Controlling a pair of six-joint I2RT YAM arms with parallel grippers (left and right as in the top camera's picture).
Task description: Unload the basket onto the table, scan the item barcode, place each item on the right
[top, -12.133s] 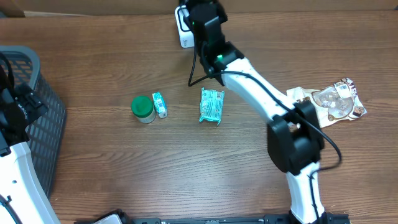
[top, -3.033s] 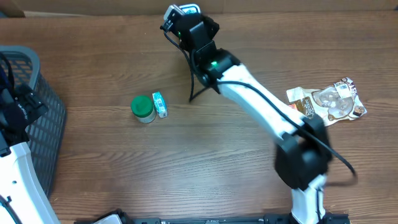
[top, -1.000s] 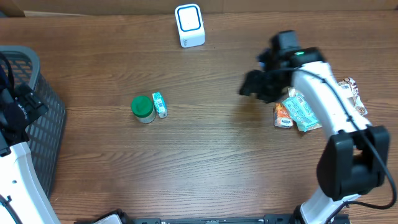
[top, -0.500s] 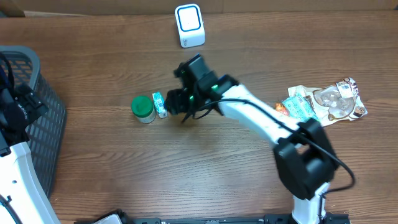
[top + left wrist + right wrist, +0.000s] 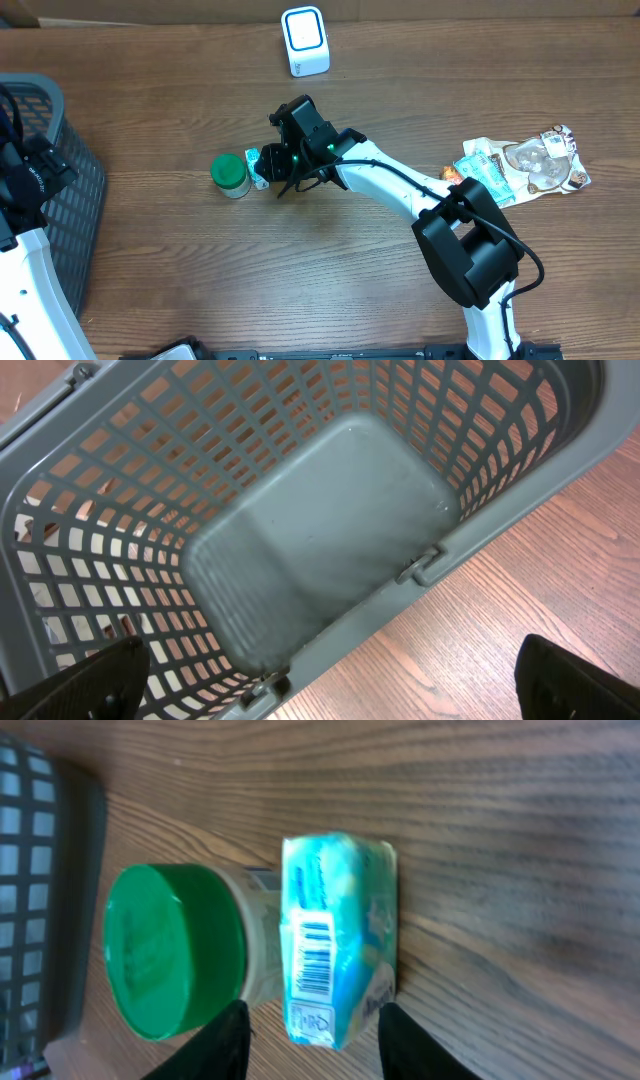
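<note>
The small teal box (image 5: 340, 940) lies flat on the tabletop (image 5: 200, 270), pressed against the side of a green-lidded jar (image 5: 175, 950), and the right end effector (image 5: 310, 1040) hangs over it with one finger on each side of its near end. The jaws stand apart and no firm grip shows yet. The finger on the jar side has to fit into the narrow gap where box and jar touch, so the grasp works best if the fingers come straight down and squeeze across the short width of the box. Any sideways push is likely to roll or tip the jar. The barcode (image 5: 315, 960) faces up on the box's top face, and the fingers should stay off that face so they do not cover it. Once lifted, the box probably needs to be turned so the barcode faces the white scanner (image 5: 305, 41) at the far edge of the tabletop. The left end effector (image 5: 335, 685) is spread wide open above the grey basket (image 5: 500, 510), holding nothing.
</note>
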